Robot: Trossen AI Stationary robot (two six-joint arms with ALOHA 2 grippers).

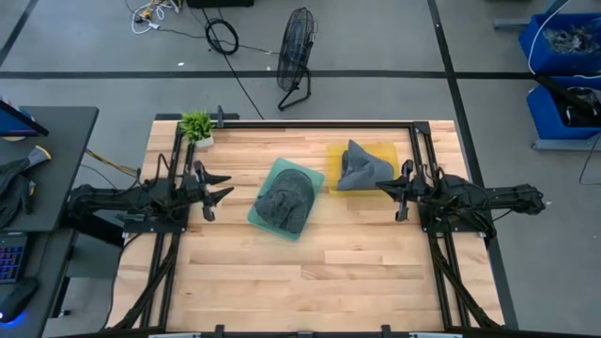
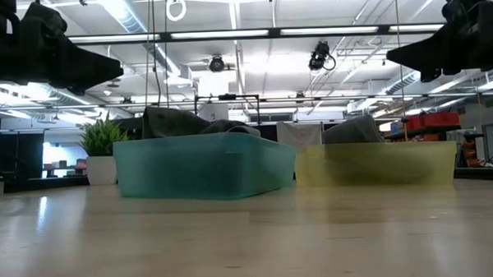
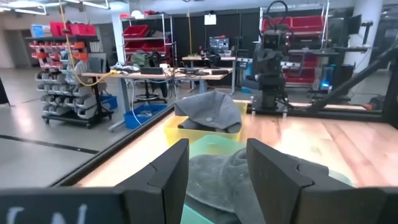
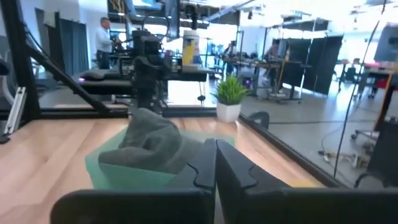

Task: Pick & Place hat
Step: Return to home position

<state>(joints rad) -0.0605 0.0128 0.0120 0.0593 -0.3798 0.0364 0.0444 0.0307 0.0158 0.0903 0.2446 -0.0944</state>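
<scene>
Both arms lie folded at their own sides, forearms level, wrists pointing inward toward each other. Left gripper: raised, jaws apart, holding nothing. Right gripper: raised, jaws closed together, holding nothing.

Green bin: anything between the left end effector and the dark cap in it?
Nothing visible. The dark cap lies in the green bin; the left end effector, open, sits apart from the bin with only bare table between. Right end effector waits by the yellow bin.
</scene>
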